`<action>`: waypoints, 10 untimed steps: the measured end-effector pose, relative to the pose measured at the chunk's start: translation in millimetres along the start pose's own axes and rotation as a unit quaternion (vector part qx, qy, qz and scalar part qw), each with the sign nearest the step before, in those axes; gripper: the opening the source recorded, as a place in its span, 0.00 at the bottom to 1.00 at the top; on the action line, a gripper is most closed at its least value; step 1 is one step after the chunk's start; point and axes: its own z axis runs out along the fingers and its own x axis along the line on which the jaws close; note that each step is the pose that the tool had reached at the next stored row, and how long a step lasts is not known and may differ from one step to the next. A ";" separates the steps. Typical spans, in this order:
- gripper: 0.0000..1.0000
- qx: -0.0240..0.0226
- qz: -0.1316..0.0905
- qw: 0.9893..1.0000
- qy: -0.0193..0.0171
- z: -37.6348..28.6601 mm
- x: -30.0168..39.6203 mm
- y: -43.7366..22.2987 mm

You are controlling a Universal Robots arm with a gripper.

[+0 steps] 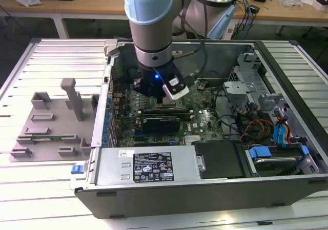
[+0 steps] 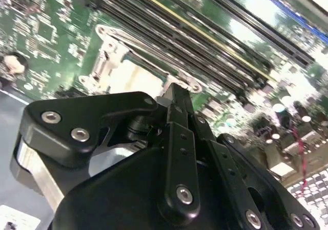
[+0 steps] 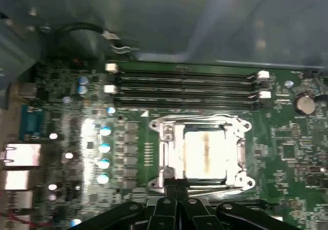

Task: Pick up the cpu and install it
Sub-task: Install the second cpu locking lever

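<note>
Silvery square cpu (image 3: 205, 155) sits flat inside the dark socket frame with its metal bracket (image 3: 166, 153) on the green motherboard (image 3: 287, 138).
I see my black gripper (image 3: 178, 195) just beside the socket's edge, its fingers (image 2: 179, 115) pressed together and holding nothing, inside the open grey computer case (image 1: 287, 184).

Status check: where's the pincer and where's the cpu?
Pincer low over motherboard, beside socket frame. Cpu lying in socket. Nothing over it.
</note>
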 end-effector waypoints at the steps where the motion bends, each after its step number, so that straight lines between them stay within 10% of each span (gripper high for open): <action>1: 0.11 0.000 0.000 1.000 0.001 1.0 -8.2 0.0; 7: 0.11 0.035 -0.001 0.999 0.015 6.9 -28.0 20.6; 10: 0.11 0.041 -0.002 0.999 0.016 8.7 -30.7 29.1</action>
